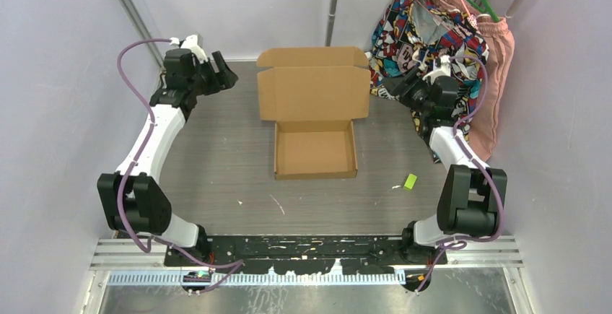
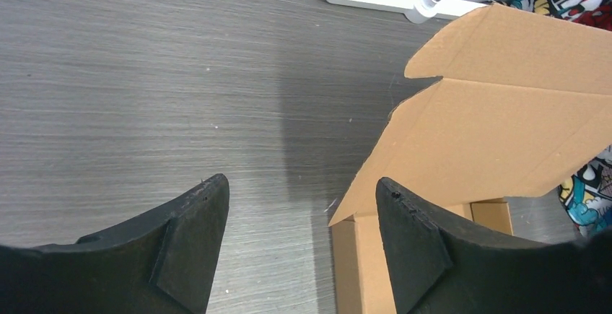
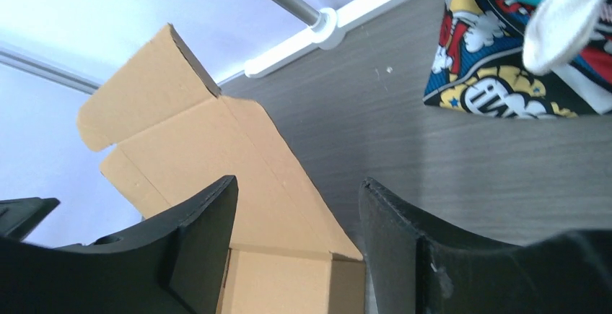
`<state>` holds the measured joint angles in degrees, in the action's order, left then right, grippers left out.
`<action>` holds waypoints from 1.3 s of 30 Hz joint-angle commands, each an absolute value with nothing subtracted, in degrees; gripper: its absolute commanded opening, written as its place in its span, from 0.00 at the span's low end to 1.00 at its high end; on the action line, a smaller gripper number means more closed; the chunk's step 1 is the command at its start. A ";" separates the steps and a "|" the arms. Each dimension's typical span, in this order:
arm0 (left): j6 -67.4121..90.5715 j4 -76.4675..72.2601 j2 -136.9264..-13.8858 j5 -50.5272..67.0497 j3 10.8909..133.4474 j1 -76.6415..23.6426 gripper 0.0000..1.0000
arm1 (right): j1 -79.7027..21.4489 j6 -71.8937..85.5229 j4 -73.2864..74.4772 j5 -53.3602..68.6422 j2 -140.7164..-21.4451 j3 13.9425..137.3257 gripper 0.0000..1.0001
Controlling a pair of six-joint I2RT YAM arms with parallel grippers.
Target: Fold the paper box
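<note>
Paper box (image 1: pixel 315 148) sits mid-way across the table (image 1: pixel 216 162), its lid (image 1: pixel 314 92) raised at the far side, so bring your left gripper (image 2: pixel 299 184) and right gripper (image 3: pixel 296 184), both open and empty, inward evenly to tip that lid forward squarely.

Lighting: bright, even, diffuse. We note a soft shadow beside the paper box (image 2: pixel 505 133) on the table (image 2: pixel 144 76) — all views sharp.

My fingers (image 2: pixel 191 242) are black, the box (image 1: pixel 313 105) plain brown, the table (image 1: pixel 216 155) streaked grey, the cloth (image 1: pixel 426 32) comic-printed multicolour.
</note>
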<state>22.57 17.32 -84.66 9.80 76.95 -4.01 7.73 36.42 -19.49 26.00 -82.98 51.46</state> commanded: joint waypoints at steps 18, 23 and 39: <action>24.47 9.20 -92.61 16.53 83.41 -2.83 0.73 | 7.78 35.62 -23.62 28.68 -92.46 64.89 0.67; 24.39 11.07 -95.15 14.33 85.24 -2.53 0.73 | 7.74 37.10 -25.69 29.56 -95.15 66.11 0.64; 27.12 -6.17 -93.66 30.30 73.72 -1.45 0.66 | 0.42 20.98 -17.88 36.12 -99.57 70.68 0.59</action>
<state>26.76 2.44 -96.60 25.10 76.27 -1.37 3.05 28.47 -19.94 34.44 -99.31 67.88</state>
